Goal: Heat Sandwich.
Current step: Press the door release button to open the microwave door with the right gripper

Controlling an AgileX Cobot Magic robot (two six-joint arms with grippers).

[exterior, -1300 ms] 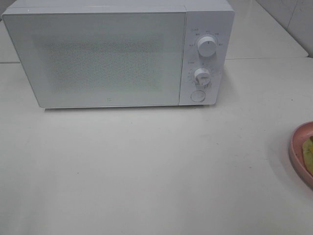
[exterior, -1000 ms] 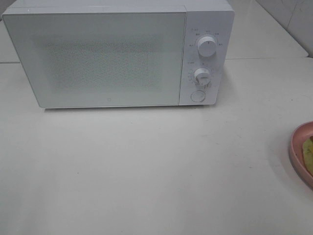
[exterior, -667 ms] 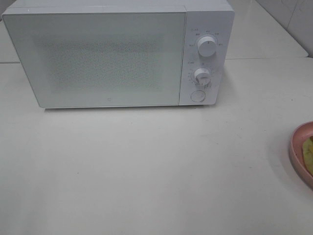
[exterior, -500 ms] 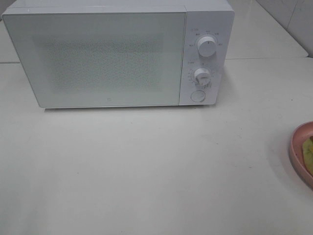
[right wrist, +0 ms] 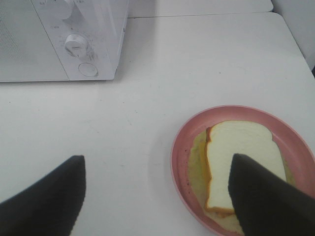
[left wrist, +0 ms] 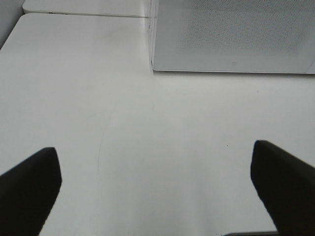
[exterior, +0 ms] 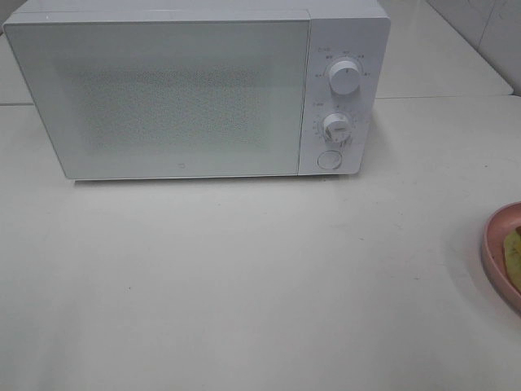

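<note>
The sandwich, white bread with a tan crust and yellow-green filling, lies on a round pink plate. In the high view only the plate's edge and a sliver of the sandwich show at the far right. A white microwave stands at the back with its door shut. My right gripper hovers open above the table, one finger over the plate's side. My left gripper is open over bare table in front of the microwave. Neither gripper shows in the high view.
The microwave has two round knobs and a round button on its right panel, also seen in the right wrist view as knobs. A seam between table sections runs behind it.
</note>
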